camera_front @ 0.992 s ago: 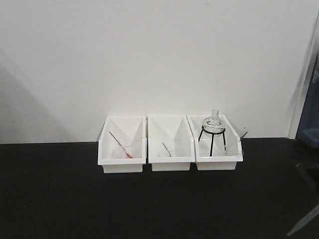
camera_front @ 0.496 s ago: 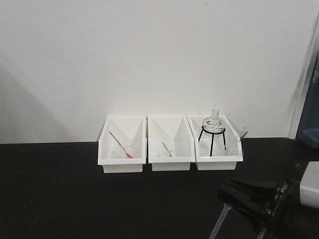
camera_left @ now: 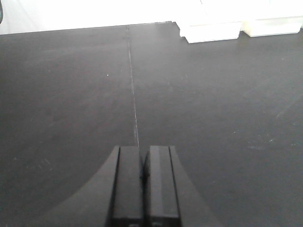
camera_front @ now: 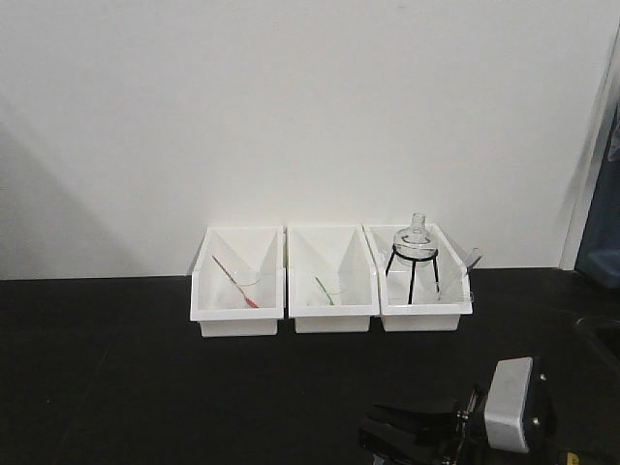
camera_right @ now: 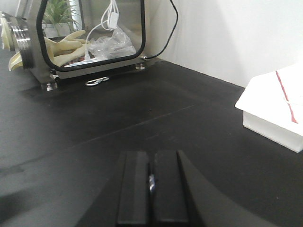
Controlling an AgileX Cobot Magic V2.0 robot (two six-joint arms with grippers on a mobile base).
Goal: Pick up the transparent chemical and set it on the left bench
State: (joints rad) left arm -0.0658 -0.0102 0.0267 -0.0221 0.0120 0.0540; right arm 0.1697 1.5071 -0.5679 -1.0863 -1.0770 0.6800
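Observation:
In the right wrist view my right gripper (camera_right: 150,153) is shut low over the black bench (camera_right: 142,123). A thin clear sliver (camera_right: 150,182), the transparent chemical's dropper, glints between its pads; most of it is hidden. The front view shows this gripper (camera_front: 373,433) at the bottom right, pointing left, in front of the white bins. My left gripper (camera_left: 143,147) is shut with nothing between its fingers, above bare black bench (camera_left: 71,94) beside a thin seam line. It does not show in the front view.
Three white bins (camera_front: 332,315) stand in a row against the wall. The left holds a red-tipped stick (camera_front: 235,281), the middle a green one (camera_front: 325,291), the right a glass flask (camera_front: 416,237) on a black tripod. A glovebox (camera_right: 85,38) stands far left in the right wrist view.
The right gripper has come in from the right edge, swung left and dropped lower. The clear dropper that hung below it half a second ago now barely shows in the front view.

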